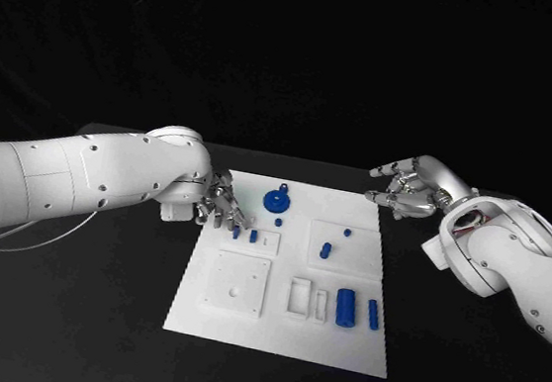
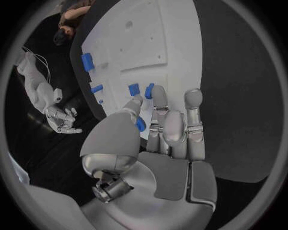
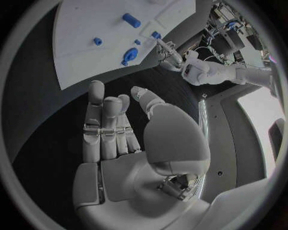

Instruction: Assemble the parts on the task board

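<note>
The white task board [image 1: 241, 324] lies in the middle of the black table. My left hand [image 1: 222, 210] hovers over its left edge, fingers stretched out and nothing held. Its fingertips [image 2: 157, 93] reach two small blue parts [image 1: 245, 235] [image 2: 133, 89]. Beside the thumb, partly hidden, is another blue piece [image 2: 140, 125]. A round blue part [image 1: 276, 199] [image 3: 129, 54] sits at the far end of the board. Two small blue pegs [image 1: 336, 242] stand in the middle, and two blue cylinders [image 1: 356, 310] lie at the near right. My right hand [image 1: 407, 189] [image 3: 114, 124] hangs open off the board's far right corner.
A square white recessed plate [image 1: 240, 283] and white slots [image 1: 303, 298] sit in the near half of the board. Bare black table [image 1: 66, 315] surrounds the board on all sides. My right arm [image 1: 523, 270] slants in along the right side.
</note>
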Controlling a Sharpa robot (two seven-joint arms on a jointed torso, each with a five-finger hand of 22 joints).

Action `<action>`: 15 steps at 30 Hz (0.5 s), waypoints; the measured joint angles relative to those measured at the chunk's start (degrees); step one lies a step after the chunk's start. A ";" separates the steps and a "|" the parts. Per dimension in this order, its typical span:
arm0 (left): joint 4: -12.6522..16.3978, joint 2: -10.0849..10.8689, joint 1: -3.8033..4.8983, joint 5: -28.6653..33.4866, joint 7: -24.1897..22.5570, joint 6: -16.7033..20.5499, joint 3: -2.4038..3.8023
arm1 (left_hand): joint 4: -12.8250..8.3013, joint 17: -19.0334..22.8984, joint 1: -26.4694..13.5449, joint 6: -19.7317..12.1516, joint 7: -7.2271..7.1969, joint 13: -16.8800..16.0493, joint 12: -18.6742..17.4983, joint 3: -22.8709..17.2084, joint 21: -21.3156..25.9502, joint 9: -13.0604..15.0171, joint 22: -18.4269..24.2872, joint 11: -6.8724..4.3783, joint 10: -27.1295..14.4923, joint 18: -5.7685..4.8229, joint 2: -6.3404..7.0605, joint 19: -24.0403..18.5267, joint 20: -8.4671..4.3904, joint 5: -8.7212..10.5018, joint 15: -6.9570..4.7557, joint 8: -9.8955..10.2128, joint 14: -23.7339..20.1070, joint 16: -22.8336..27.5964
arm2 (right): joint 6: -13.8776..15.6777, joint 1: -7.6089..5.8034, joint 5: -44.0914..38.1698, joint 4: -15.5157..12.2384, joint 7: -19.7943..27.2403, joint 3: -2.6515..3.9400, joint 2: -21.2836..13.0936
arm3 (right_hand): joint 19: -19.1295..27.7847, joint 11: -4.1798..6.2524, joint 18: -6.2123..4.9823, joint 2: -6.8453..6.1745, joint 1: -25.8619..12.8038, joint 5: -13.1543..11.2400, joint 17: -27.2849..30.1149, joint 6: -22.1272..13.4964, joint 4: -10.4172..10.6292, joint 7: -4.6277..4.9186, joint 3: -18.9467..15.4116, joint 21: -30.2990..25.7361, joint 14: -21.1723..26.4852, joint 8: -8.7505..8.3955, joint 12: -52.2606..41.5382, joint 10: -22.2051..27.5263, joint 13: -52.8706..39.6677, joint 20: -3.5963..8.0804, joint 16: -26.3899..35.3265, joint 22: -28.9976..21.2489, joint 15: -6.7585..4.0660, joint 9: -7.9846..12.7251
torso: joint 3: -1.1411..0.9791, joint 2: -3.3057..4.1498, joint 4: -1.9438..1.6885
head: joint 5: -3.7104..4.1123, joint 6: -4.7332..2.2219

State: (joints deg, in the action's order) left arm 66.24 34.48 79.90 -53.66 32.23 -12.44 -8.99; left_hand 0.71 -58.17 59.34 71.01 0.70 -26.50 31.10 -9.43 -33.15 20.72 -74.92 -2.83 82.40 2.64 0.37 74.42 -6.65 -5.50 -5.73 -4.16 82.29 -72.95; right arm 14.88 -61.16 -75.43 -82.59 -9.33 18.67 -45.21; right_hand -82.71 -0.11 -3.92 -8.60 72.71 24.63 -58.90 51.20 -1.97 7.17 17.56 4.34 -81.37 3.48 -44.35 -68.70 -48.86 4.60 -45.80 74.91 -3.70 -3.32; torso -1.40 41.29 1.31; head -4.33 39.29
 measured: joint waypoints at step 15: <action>-0.52 -0.50 -0.13 0.01 0.05 -0.14 -0.11 | -3.35 -0.26 1.70 0.00 0.00 -0.01 0.00 -0.34 0.00 0.24 0.01 0.00 0.00 0.00 -2.31 0.00 0.00 -1.15 0.00 0.00 0.00 -0.27 | 0.00 0.00 0.01 -0.03 0.01 0.00 -0.01 | 0.00 0.00 0.00 0.24 -0.24 0.00 -0.07 0.00 0.16 0.00 0.16 0.00 0.00 0.00 0.00 0.00 0.00 0.00 0.00 0.00 0.00 0.00 | -0.02 -0.01 -0.04 | 0.03 0.12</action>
State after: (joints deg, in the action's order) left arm 65.72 33.99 79.77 -53.65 32.28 -12.58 -9.10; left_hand -2.64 -58.43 61.03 71.02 0.70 -26.51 31.10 -9.78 -33.14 20.95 -74.91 -2.83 82.40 2.64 -1.94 74.42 -6.65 -6.64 -5.73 -4.16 82.29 -73.22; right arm 14.88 -61.16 -75.42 -82.61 -9.32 18.67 -45.23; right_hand -82.71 -0.11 -3.92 -8.36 72.47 24.63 -58.97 51.20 -1.81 7.17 17.72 4.34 -81.37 3.48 -44.35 -68.70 -48.86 4.60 -45.80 74.90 -3.70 -3.32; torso -1.42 41.28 1.27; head -4.30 39.41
